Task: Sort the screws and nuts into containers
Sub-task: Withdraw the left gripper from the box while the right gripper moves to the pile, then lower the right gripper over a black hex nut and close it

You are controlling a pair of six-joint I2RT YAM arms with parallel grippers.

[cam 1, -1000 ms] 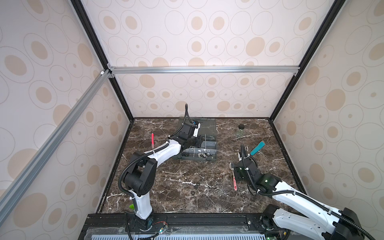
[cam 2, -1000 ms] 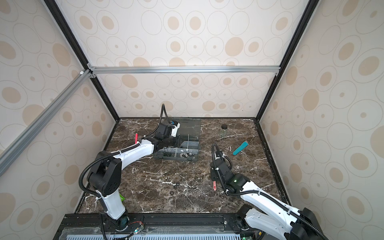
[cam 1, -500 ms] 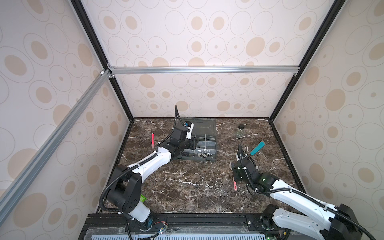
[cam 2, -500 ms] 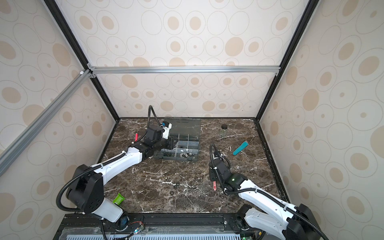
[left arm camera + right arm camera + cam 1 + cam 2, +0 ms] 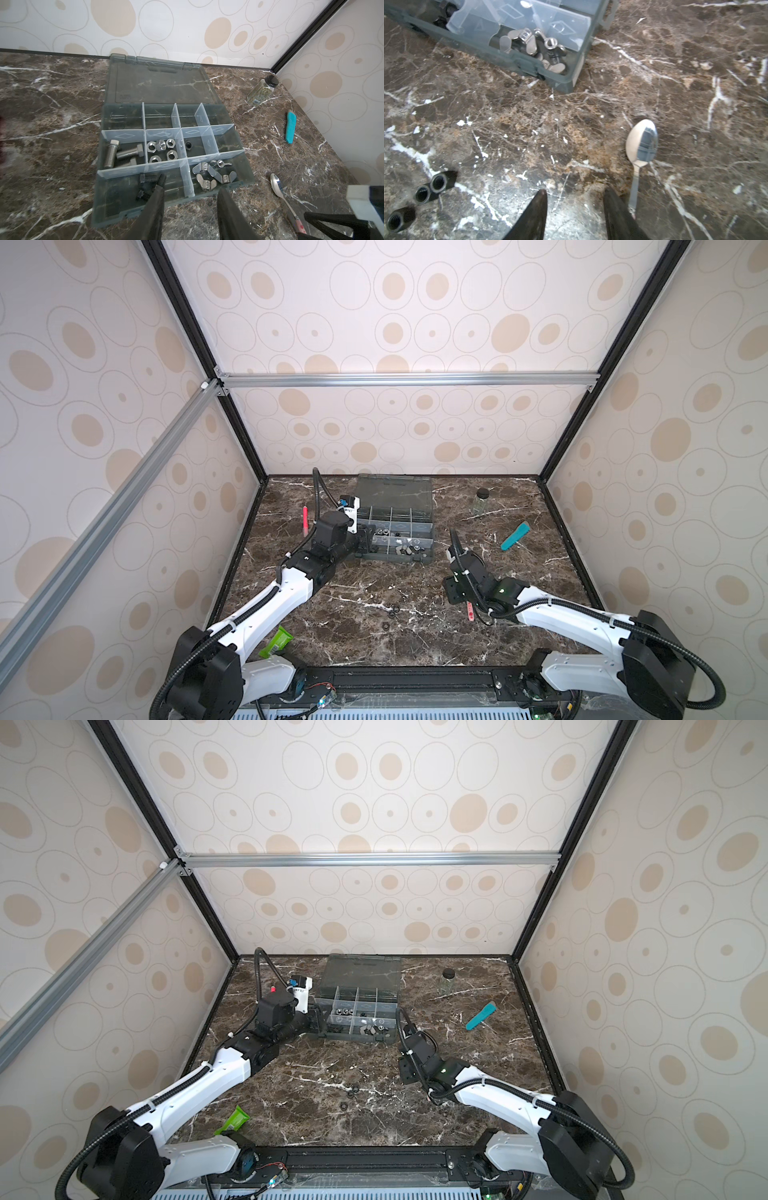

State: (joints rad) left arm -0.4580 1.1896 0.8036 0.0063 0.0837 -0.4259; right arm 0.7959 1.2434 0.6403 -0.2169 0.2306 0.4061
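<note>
One marble table [image 5: 374,635] carries everything. The organizer box [image 5: 116,209] lies open near the back wall. Left gripper [image 5: 191,189]: jaws apart, empty, above the front compartment holding black screws [image 5: 147,178]. Right gripper [image 5: 575,191]: jaws apart, empty, above bare table. Three black nuts [image 5: 438,182] lie loose nearby.

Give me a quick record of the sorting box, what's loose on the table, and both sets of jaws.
box: lid open, far row empty
silver bolts: middle row, end compartment
silver nuts: middle row, next compartment
black screws: near row, below left jaws
wing nuts: near row, neighbouring compartment
unsorted: three black nuts on the table
left jaws: open, empty
right jaws: open, empty, by the spoon
</note>
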